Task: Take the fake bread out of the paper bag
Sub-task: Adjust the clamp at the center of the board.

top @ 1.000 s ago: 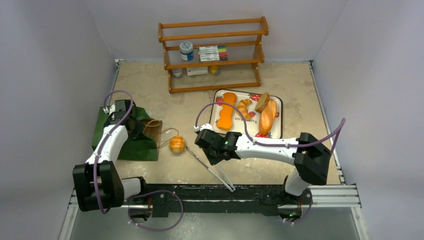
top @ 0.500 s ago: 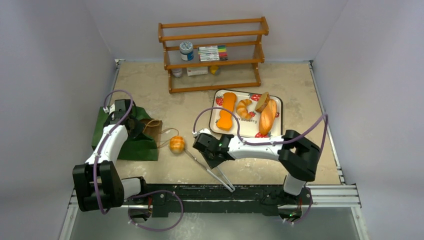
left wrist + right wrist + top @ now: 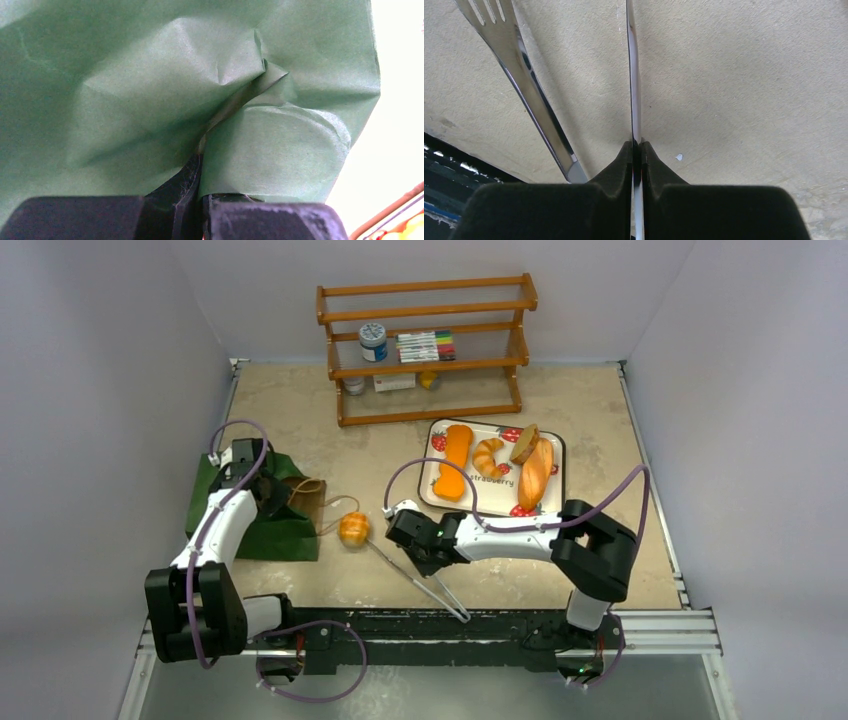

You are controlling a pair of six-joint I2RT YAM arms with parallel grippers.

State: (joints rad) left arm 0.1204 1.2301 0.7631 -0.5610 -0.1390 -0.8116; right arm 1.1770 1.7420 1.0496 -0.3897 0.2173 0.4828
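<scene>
The dark green paper bag (image 3: 250, 535) lies on its side at the left, its brown mouth and string handles facing right. My left gripper (image 3: 268, 492) is shut on a fold of its green paper (image 3: 150, 90); the closed tips (image 3: 200, 170) pinch the crease. A small round bun (image 3: 352, 529) lies on the table just outside the bag's mouth. The long orange piece (image 3: 452, 462), croissant (image 3: 488, 455), darker piece (image 3: 523, 443) and tan loaf (image 3: 536, 473) lie on the strawberry tray (image 3: 490, 424). My right gripper (image 3: 415, 540) (image 3: 636, 145) is shut on one arm of the metal tongs (image 3: 634, 75).
The tongs (image 3: 425, 585) lie from beside the bun toward the near table edge; their slotted arm (image 3: 519, 50) rests on the beige table (image 3: 749, 75). A wooden shelf (image 3: 425, 345) with a jar and markers stands at the back. Grey walls close both sides.
My right arm has lowered its gripper onto the tongs. The left arm, bag and bun have not moved.
</scene>
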